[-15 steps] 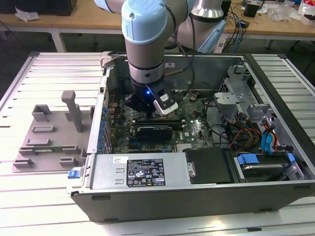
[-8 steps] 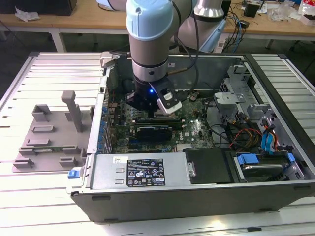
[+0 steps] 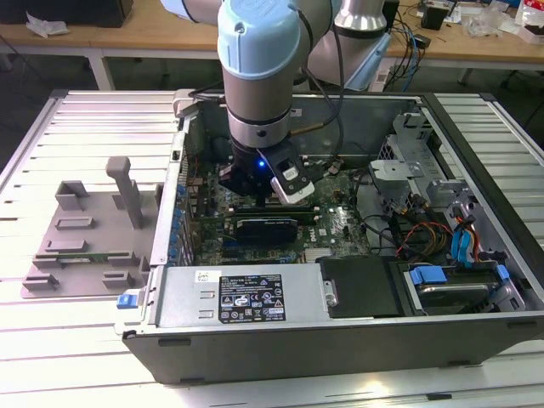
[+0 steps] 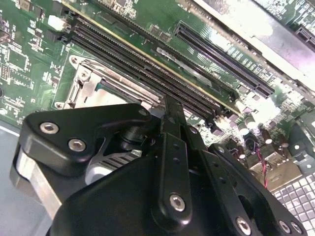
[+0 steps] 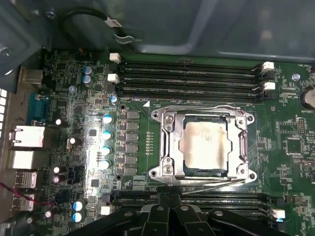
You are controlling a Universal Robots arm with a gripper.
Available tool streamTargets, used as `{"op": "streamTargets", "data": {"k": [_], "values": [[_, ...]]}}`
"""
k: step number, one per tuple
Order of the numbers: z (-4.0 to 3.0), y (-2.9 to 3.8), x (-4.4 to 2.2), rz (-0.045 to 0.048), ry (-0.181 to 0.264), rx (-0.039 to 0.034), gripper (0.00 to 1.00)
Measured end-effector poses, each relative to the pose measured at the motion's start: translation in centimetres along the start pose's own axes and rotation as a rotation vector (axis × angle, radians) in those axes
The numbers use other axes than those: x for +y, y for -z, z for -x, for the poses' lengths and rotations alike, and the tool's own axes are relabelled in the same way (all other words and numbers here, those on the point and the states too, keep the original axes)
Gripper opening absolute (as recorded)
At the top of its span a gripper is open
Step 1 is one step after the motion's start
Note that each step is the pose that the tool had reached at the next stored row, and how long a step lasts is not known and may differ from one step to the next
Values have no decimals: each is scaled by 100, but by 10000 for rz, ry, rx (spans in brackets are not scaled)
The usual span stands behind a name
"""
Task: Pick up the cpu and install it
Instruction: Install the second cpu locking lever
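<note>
The hand [image 4: 172, 110] hangs low inside the open computer case [image 3: 340, 340], just above the motherboard [image 5: 78, 147]. In the second wrist view its black fingers [image 4: 173, 147] come to a narrow tip with nothing seen between them, and they look drawn together, though the tip is partly hidden by the linkage.

The cpu [image 5: 204, 145] lies flat in its socket, its silver-grey top (somewhat smeared) facing up, framed all round by the metal socket bracket [image 5: 162, 147]. In the first wrist view it sits between two banks of black memory slots [image 5: 189, 78], close to the hand's linkage at the edge of that picture.

In the exterior view the arm [image 3: 259, 76] reaches down into the case, which rests on a slatted metal worktop [image 3: 85, 110]. A grey plastic fixture [image 3: 89, 238] stands beside the case, on the exterior view's left.
</note>
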State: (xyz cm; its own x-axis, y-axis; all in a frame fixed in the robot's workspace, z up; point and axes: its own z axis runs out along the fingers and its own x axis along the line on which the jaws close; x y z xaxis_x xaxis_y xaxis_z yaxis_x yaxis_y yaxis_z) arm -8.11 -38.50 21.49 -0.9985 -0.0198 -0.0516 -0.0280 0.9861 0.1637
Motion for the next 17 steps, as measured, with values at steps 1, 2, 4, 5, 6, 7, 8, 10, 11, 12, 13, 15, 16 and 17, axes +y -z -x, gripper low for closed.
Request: {"op": "streamTargets", "data": {"k": [1, 2, 4, 5, 6, 7, 8, 10, 11, 12, 13, 15, 16, 17], "values": [[-1, -2, -1, 73, -1, -3, 11], [-4, -7, -1, 211, -8, -11, 11], [-12, -23, -5, 426, -20, -22, 11], [-16, -38, -9, 452, -19, -24, 11], [-21, -49, -11, 462, -19, -22, 11], [-25, -57, -14, 472, -20, -23, 11], [-30, -64, -16, 487, -22, -24, 11], [-45, -82, -20, 526, -23, -25, 11], [-57, -99, -22, 563, -25, -28, 11], [-69, -118, -25, 621, -27, -30, 11], [-77, -128, -26, 657, -29, -29, 11], [-96, -158, -30, 758, -33, -35, 11], [-105, -170, -33, 776, -34, -37, 11], [-110, -174, -34, 782, -34, -36, 11]]}}
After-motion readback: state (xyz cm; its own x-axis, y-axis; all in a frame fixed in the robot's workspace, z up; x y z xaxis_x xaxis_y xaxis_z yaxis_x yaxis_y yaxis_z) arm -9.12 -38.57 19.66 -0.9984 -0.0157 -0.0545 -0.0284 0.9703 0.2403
